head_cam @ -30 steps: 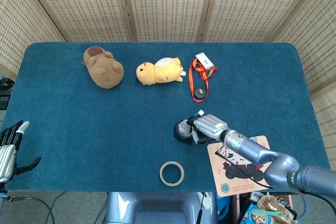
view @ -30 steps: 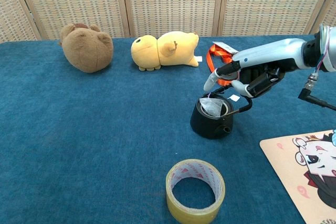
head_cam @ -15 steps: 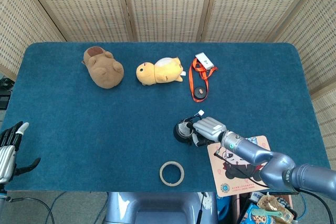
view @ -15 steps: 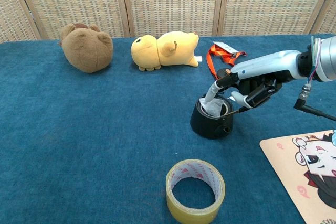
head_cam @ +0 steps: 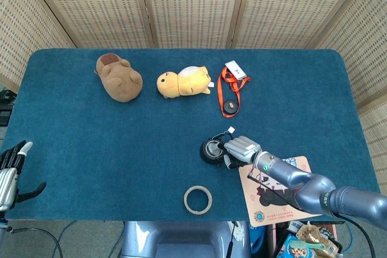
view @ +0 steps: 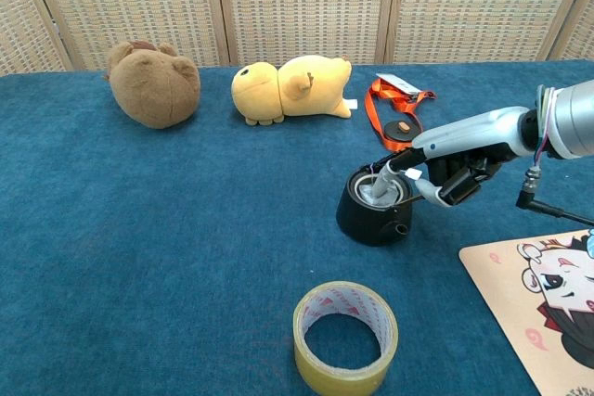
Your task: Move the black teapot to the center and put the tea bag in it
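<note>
- Teapot (view: pixel 374 207) is set near table (head_cam: pixel 72 131) centre, a bit toward 4 o'clock in head view; lid off, mouth up, so the bag can go straight in.
- Tea bag (view: pixel 379 191) is seen as pale material inside the pot mouth, mostly below the rim; it is judged to be in, or nearly.
- R hand (view: pixel 444 173) is held at the pot's 3 o'clock, one finger angled down into the opening, prob. to tuck the bag in; other fingers are curled at the pot's side. Whether the bag is pinched or only pushed can't be told.
- L hand (head_cam: pixel 11 170) is parked off the table's 8 o'clock corner, fingers apart, nothing held.
- Tape roll (view: pixel 345 338) is laid flat at the pot's 6 o'clock, well apart; nothing in its hole.
- Orange lanyard (view: pixel 393 110) is at the pot's 12 o'clock.
</note>
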